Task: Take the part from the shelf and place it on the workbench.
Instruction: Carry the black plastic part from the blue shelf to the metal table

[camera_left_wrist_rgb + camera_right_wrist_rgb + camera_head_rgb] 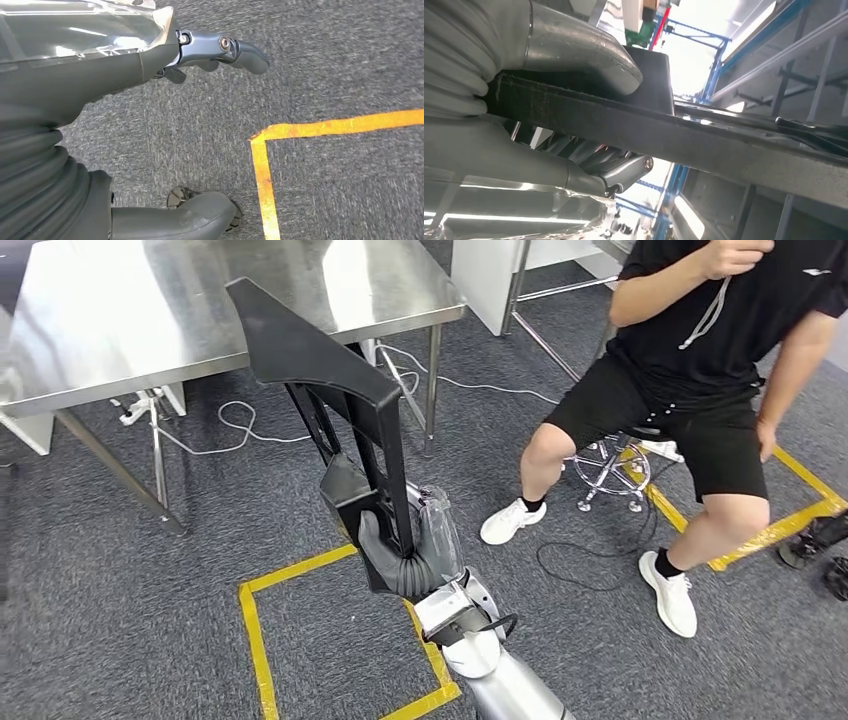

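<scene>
Our right hand (405,545) is wrapped round the lower end of the black part (310,350), which stands upright above the floor with its wide top reaching up over the near edge of the steel desk (120,330). Our left hand (220,50) hangs over the carpet, holding nothing, fingers nearly straight. We judge this the carrying step: next the part needs lowering flat onto the desk. A person (700,370) sits beyond, well apart.
</scene>
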Controlling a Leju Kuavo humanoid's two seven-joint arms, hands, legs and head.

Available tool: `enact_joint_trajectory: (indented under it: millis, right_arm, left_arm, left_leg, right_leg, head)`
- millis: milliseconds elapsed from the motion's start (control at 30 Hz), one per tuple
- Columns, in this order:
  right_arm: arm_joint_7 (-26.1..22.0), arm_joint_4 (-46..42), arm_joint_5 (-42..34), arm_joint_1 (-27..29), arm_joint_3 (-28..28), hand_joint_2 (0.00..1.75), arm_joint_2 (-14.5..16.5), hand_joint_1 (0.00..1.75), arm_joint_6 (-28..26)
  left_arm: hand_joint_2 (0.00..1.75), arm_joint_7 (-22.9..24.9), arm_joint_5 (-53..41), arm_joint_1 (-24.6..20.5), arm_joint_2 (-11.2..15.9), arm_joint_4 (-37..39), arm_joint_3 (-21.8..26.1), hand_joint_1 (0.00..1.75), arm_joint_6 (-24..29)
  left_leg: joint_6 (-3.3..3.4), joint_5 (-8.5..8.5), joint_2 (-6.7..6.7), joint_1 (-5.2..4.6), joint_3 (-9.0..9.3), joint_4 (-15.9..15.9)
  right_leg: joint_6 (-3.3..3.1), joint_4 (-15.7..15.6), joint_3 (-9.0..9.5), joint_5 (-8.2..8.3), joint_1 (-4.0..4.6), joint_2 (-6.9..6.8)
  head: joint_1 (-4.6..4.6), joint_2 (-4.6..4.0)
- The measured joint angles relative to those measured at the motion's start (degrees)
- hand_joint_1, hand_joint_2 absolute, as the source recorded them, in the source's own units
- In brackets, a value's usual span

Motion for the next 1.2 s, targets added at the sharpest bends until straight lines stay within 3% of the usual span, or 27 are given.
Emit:
enact_joint_trajectory:
  millis: [67,133,233,267,333,400,467,500,600,667,767,933,1133,1200]
  right_arm:
    - [0.00,0.02,0.00,-0.08,0.00,1.75,-0.03,1.75,0.00]
    - [-0.01,0.02,0.00,-0.16,0.00,1.75,-0.02,1.75,0.00]
    - [0.00,0.03,-0.02,-0.32,0.10,1.75,0.07,1.75,0.00]
    - [0.00,0.03,-0.02,-0.40,0.17,1.75,0.14,1.75,0.00]
    - [-0.01,0.04,-0.02,-0.52,0.32,1.75,0.34,1.75,0.00]
    - [-0.01,0.15,-0.04,-0.54,0.37,1.75,0.40,1.75,0.00]
    - [0.01,0.37,-0.12,-0.51,0.37,1.75,0.31,1.75,0.00]
    - [0.02,0.47,-0.23,-0.51,0.37,1.75,0.27,1.75,-0.01]
    - [0.14,0.57,-0.71,-0.74,0.39,1.75,0.26,1.75,-0.06]
    - [0.22,0.61,-0.93,-1.06,0.42,1.75,0.21,1.75,-0.09]
    - [0.23,0.72,-0.98,-1.25,0.55,1.75,0.06,1.75,-0.11]
    - [0.24,1.24,-1.03,-1.58,0.84,1.75,-0.03,1.75,-0.11]
    - [0.24,1.66,-1.03,-1.74,1.27,1.75,-0.03,1.75,-0.11]
    - [0.27,1.73,-1.03,-1.76,1.33,1.75,0.02,1.75,-0.14]
  left_arm:
    - [1.75,-0.01,0.00,0.00,-0.10,0.00,0.00,0.00,0.03]
    - [1.75,-0.03,0.00,0.05,-0.19,0.00,0.01,0.00,0.04]
    - [1.75,-0.07,0.00,0.42,-0.14,0.01,0.02,0.00,0.09]
    - [1.75,-0.08,-0.01,0.52,-0.10,0.02,0.02,0.00,0.12]
    - [1.75,-0.11,-0.03,0.45,-0.03,0.02,0.01,0.00,0.16]
    - [1.75,-0.15,-0.05,0.31,-0.06,0.02,0.00,0.00,0.16]
    - [1.75,-0.21,-0.08,0.33,-0.06,0.02,0.00,0.00,0.13]
    - [1.75,-0.24,-0.09,0.36,-0.05,0.02,0.00,0.00,0.10]
    - [1.75,-0.33,-0.13,0.25,0.00,0.02,0.00,0.00,0.05]
    - [1.75,-0.46,-0.10,0.12,-0.07,0.01,0.00,0.00,-0.01]
    - [1.75,-1.11,0.30,0.10,-0.28,0.00,0.09,0.00,-0.34]
    - [1.75,-1.97,0.39,0.09,-0.16,0.00,0.13,0.00,-1.13]
    - [1.75,-2.18,0.15,0.09,-0.15,0.00,0.13,0.00,-1.16]
    - [1.75,-2.19,0.15,0.10,-0.01,0.00,0.14,0.00,-1.16]
  left_leg:
    - [-0.14,-0.05,-1.26,-0.08,0.11,0.08]
    - [-0.54,-0.20,-2.30,-0.26,0.07,0.28]
    - [-1.49,-0.25,-3.02,-0.15,-0.15,0.39]
    - [-1.81,-0.65,-2.39,-0.12,-0.37,0.90]
    - [-2.51,-3.29,-0.07,0.09,-2.16,5.05]
    - [-3.40,-7.08,1.73,0.61,-5.66,12.56]
    - [-4.19,-8.25,2.30,1.30,-7.54,16.63]
    - [-4.53,-7.32,2.50,1.66,-6.81,15.48]
    - [-5.20,-3.05,3.25,2.45,-0.33,4.72]
    - [-4.88,-2.38,3.37,2.43,1.84,1.04]
    - [-4.26,-2.26,3.03,1.76,1.79,0.71]
    - [-3.19,-2.29,2.86,0.88,1.64,0.75]
    - [-2.71,-2.28,2.85,0.68,1.61,0.77]
    - [-2.07,-2.51,2.86,0.54,1.51,0.82]
  right_leg:
    - [0.45,-8.10,2.79,4.16,0.04,1.17]
    - [-0.15,-13.80,5.02,6.76,0.10,2.43]
    - [-1.54,-14.81,5.78,7.49,-0.04,1.98]
    - [-2.00,-14.99,5.96,7.66,-0.32,1.59]
    - [-2.73,-15.32,6.30,7.87,-0.88,0.65]
    - [-2.97,-15.34,6.38,7.79,-0.82,-0.25]
    - [-2.92,-15.31,6.37,7.74,-0.93,-0.92]
    - [-2.87,-15.30,6.39,7.71,-1.05,-1.14]
    - [-2.13,-14.99,6.43,7.37,-1.11,-1.54]
    - [-1.47,-14.66,6.30,7.08,-0.56,-1.59]
    - [-1.11,-14.67,6.28,7.04,-0.22,-1.61]
    - [-0.45,-15.29,6.45,7.46,-0.67,-1.74]
    - [-0.04,-15.56,6.52,7.68,-0.83,-1.74]
    - [0.71,-16.09,6.69,7.91,-1.40,-1.84]
  head:
    - [0.01,0.00]
    - [-0.02,0.00]
    - [-0.04,0.00]
    - [-0.09,0.00]
    - [-0.25,0.00]
    - [-0.38,0.00]
    - [-0.38,0.00]
    - [-0.38,0.00]
    - [-0.40,0.00]
    - [-0.24,0.00]
    - [-0.05,0.00]
    - [-0.05,0.00]
    - [-0.06,0.00]
    - [-0.11,0.00]
